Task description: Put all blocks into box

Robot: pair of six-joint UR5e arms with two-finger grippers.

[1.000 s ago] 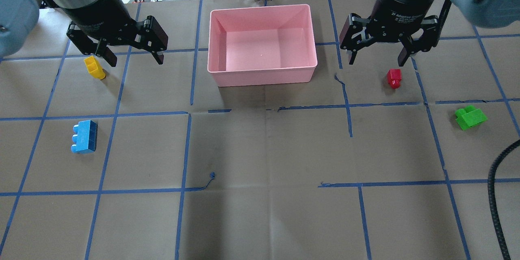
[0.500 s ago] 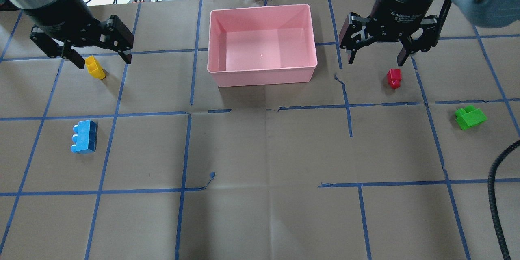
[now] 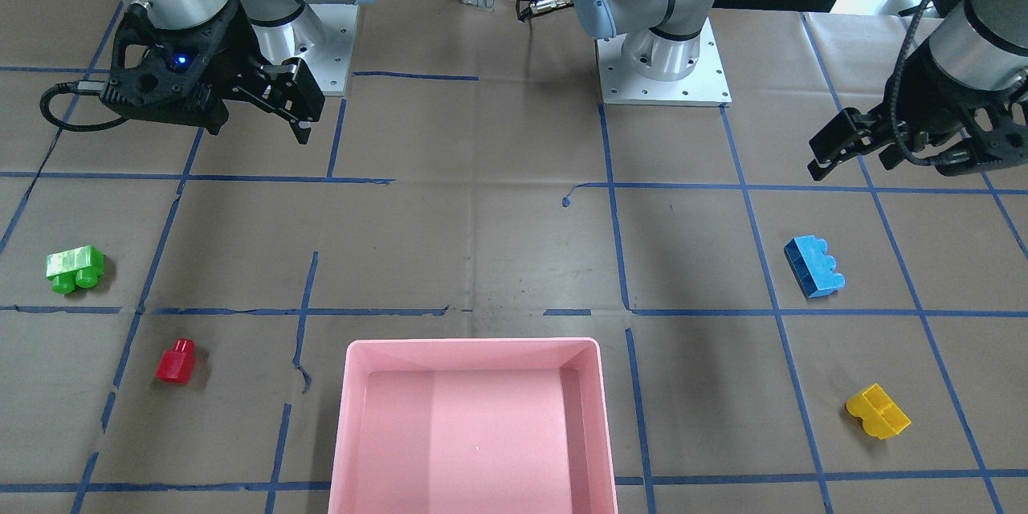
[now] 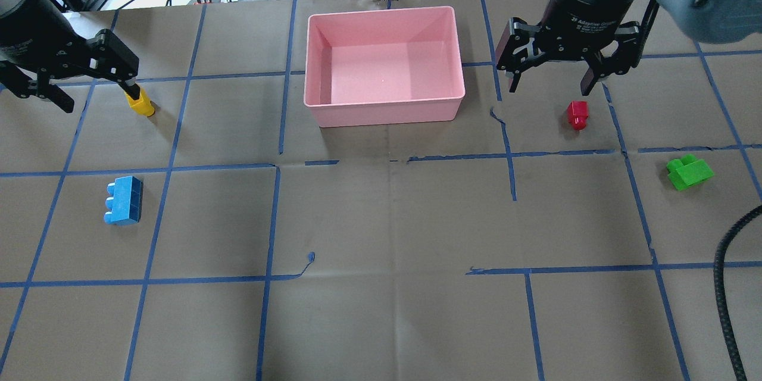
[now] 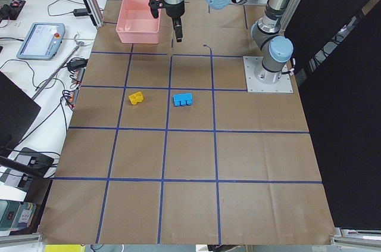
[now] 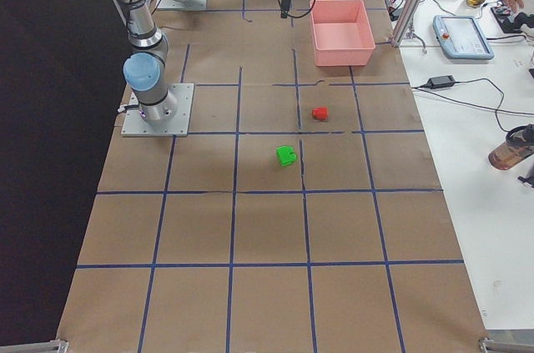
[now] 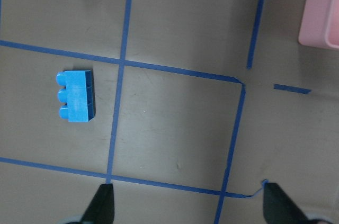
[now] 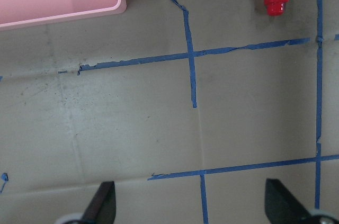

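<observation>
Lying near raised L hand (image 4: 99, 99): yellow block (image 4: 143, 107).

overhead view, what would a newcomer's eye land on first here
The big shallow pink plastic tray, far centre, holding no block. Flanking it lie a yellow plastic stud brick and a blue three-stud brick on the robot's left, a tiny red brick and a green brick on its right. The black left claw and right claw hang open above them.

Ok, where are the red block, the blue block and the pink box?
red block (image 4: 577, 112), overhead view, on the middle of its body.
blue block (image 4: 126, 199), overhead view, on the middle of its body.
pink box (image 4: 390, 112), overhead view, on its near outer wall.
</observation>
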